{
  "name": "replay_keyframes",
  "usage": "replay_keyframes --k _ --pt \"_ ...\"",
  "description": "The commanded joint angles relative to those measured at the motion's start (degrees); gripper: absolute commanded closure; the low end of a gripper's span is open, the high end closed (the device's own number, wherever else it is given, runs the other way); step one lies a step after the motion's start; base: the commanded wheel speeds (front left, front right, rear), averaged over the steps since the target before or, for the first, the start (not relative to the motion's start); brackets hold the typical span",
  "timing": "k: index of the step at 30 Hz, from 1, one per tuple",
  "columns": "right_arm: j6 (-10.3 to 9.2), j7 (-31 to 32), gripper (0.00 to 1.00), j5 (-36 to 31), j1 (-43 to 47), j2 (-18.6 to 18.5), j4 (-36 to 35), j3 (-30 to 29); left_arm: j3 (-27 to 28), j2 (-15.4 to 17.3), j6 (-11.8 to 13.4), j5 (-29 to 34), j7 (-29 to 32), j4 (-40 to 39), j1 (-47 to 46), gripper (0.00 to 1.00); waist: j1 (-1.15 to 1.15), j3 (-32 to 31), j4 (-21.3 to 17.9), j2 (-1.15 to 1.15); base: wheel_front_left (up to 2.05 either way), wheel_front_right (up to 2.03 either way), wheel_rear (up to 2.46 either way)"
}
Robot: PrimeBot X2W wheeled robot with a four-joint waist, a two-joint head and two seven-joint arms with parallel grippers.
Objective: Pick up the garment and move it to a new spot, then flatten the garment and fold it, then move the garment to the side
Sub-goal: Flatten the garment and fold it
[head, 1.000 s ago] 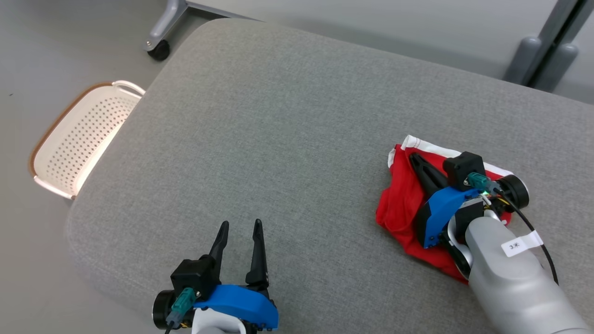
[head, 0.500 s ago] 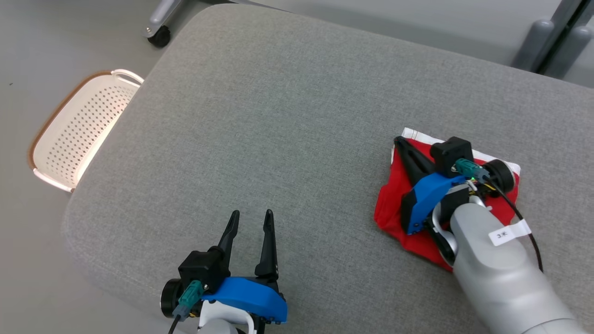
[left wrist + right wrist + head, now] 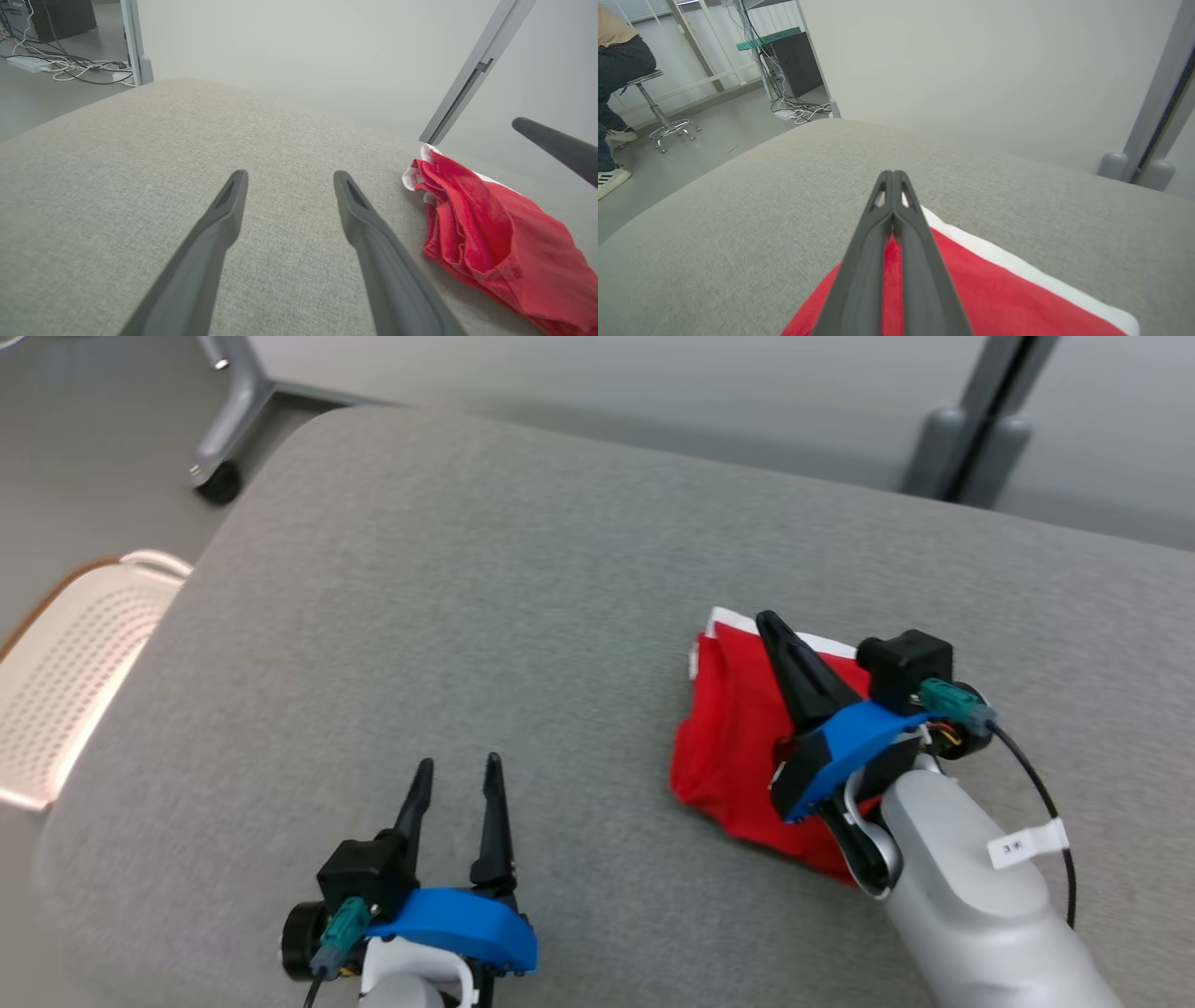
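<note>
Red garment [image 3: 724, 747] lies folded small on grey cushion [image 3: 467, 569], directly beneath right gripper [image 3: 769, 619]; jaws pressed together, pinching nothing visible. Left gripper [image 3: 457, 763] jaws spread over bare cushion, garment off to their right. Folding looks done; shift to side likely left.

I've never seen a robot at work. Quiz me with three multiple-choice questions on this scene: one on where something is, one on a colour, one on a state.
1. Where does the garment lie?
A) hanging on a hook
B) inside a drawer
C) on the grey cushion

2. What is its main colour?
A) red
B) blue
C) green

3. How do the grippers stand?
A) both open
B) left gripper open, right gripper shut
C) both shut

Answers:
1 C: it rests on the cushion's grey fabric.
2 A: the cloth is red with a white edge.
3 B: the left fingers stand apart, the right fingers press together.
</note>
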Motion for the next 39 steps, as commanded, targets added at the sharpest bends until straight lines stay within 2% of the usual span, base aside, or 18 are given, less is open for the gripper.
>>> replay_keyframes --k 1,2,3,4,5,6,11,17,23,32,39 --pt "0.01 -0.2 1.0 0.2 1.7 -0.8 -0.8 -1.0 1.1 0.0 -0.3 0.6 -0.1 0.2 0.5 0.0 0.0 -3.0 -3.9 0.0 0.0 0.0 0.0" --pt "0.01 -0.2 1.0 0.4 2.4 -1.2 -1.0 -2.0 2.0 0.0 -0.3 0.8 -0.1 0.2 0.7 0.0 0.0 -3.5 -5.1 0.0 0.0 0.0 0.0" --pt "0.01 -0.2 0.95 0.4 3.2 -1.7 -1.4 -3.1 2.4 0.0 -0.5 1.0 -0.1 0.4 0.9 0.0 0.0 -3.8 -6.1 0.0 0.0 0.0 0.0" --pt "0.01 -0.2 0.6 0.1 4.0 -2.0 -1.7 -3.9 3.1 0.0 -0.5 1.4 -0.1 0.6 1.0 0.0 0.0 -4.2 -7.4 0.0 0.0 0.0 0.0" --pt "0.01 -0.2 0.35 -0.1 4.7 -2.3 -1.9 -4.8 3.8 0.0 -0.8 1.6 -0.1 0.7 1.0 0.0 0.0 -4.4 -8.5 0.0 0.0 0.0 0.0" --pt "0.01 -0.2 0.0 -0.4 5.7 -2.8 -1.9 -5.9 4.4 0.0 -1.0 2.0 -0.1 0.8 1.1 0.0 0.0 -4.7 -9.6 0.0 0.0 0.0 0.0" --pt "0.01 -0.2 0.0 -2.7 10.4 -4.4 -3.5 -12.0 7.4 0.0 -1.3 3.5 -0.1 1.2 2.1 0.0 0.0 -6.0 -14.6 0.0 0.0 0.0 0.0" --pt "0.01 -0.2 0.0 -6.0 16.8 -3.0 -7.2 -17.6 10.5 0.0 -1.2 6.2 -0.1 2.2 3.6 0.0 0.0 -8.0 -19.3 0.0 0.0 0.0 0.0" --pt "0.01 -0.2 0.0 -8.3 21.3 -0.7 -10.1 -19.7 13.8 0.0 -1.6 8.1 -0.1 2.4 6.1 0.0 0.0 -9.8 -22.6 0.0 0.0 0.0 0.0" --pt "0.01 -0.2 0.0 -6.1 25.4 0.3 -10.4 -17.5 15.2 0.0 -2.4 9.3 -0.1 4.0 7.9 0.0 0.0 -11.0 -23.3 0.0 0.0 0.0 0.0" --pt "0.01 -0.2 0.0 -4.7 24.5 0.3 -9.2 -16.1 13.9 0.0 -2.6 8.8 -0.1 4.2 6.6 0.0 0.0 -9.9 -21.1 0.0 0.0 0.0 0.0"
